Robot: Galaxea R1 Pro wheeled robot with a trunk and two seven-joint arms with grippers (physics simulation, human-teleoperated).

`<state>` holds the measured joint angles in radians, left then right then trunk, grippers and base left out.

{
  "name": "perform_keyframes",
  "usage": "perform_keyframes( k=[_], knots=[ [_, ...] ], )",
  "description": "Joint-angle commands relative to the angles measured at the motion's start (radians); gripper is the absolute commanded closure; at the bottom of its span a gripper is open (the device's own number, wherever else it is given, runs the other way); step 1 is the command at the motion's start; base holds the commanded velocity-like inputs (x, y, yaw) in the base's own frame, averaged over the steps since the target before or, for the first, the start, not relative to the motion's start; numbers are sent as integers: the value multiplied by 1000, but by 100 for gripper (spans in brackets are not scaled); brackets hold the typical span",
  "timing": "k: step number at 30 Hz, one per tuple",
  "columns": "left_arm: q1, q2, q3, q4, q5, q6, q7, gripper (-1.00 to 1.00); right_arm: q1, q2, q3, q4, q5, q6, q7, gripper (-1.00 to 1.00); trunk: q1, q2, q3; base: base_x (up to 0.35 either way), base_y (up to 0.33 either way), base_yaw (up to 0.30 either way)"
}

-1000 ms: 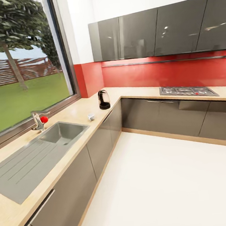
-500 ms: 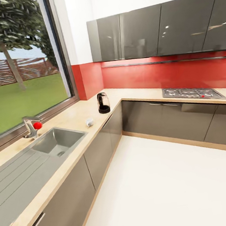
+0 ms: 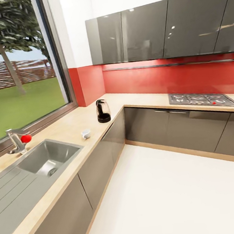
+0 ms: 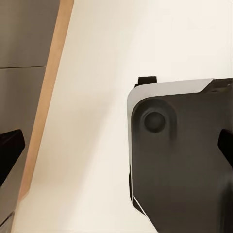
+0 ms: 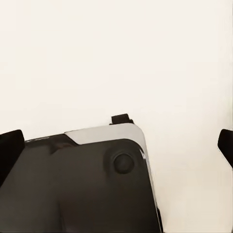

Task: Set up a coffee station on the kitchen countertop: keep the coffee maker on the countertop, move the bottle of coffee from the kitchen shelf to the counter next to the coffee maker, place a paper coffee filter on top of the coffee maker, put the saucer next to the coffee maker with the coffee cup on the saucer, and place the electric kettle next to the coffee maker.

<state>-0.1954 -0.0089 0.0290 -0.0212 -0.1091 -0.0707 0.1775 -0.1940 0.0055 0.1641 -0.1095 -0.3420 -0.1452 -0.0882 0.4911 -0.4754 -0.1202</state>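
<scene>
Both end effectors hang open, empty. Driving closer, the base may hit the grey cabinets below the black coffee maker.

Surface: L-shaped light wood countertop along left wall and far wall | Left near: inset steel sink with drainboard, chrome tap with red knob behind it | Middle left: small white cup | Near corner: black coffee maker | Far right: inset grey gas hob
</scene>
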Motion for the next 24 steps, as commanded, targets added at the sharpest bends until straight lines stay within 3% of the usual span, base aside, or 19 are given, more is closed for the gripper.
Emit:
perform_keyframes(
  k=[1,3,5,8,10,14,24],
  knots=[
    [-1,0,4,1,-11,-3,5,-100,-1,0,-5,1,4,-3,-4,-100,1,-2,-2,338,-134,0],
    [-1,0,4,1,-11,-3,5,-100,-1,0,-32,1,17,-4,-4,-100,1,-2,-2,338,-134,0],
    [-1,0,4,1,-11,-3,5,-100,-1,0,-107,1,51,-3,-4,-100,1,-2,-2,338,-133,0],
    [-1,-1,4,2,-11,-3,5,-100,-1,0,-261,1,179,-2,-4,-100,1,-2,-2,338,-133,0],
    [-1,-2,4,2,-11,-3,5,-100,-1,-1,-340,1,254,-2,-4,-100,1,-2,-2,338,-134,0],
    [-1,-6,5,3,-11,-3,5,-100,-1,1,-373,-3,281,-2,-3,-100,1,-2,-2,338,-134,0],
    [-1,-8,3,3,-11,-4,5,-100,0,7,-380,-2,290,-2,-2,-100,1,-2,-2,338,-134,0]
  ],
)
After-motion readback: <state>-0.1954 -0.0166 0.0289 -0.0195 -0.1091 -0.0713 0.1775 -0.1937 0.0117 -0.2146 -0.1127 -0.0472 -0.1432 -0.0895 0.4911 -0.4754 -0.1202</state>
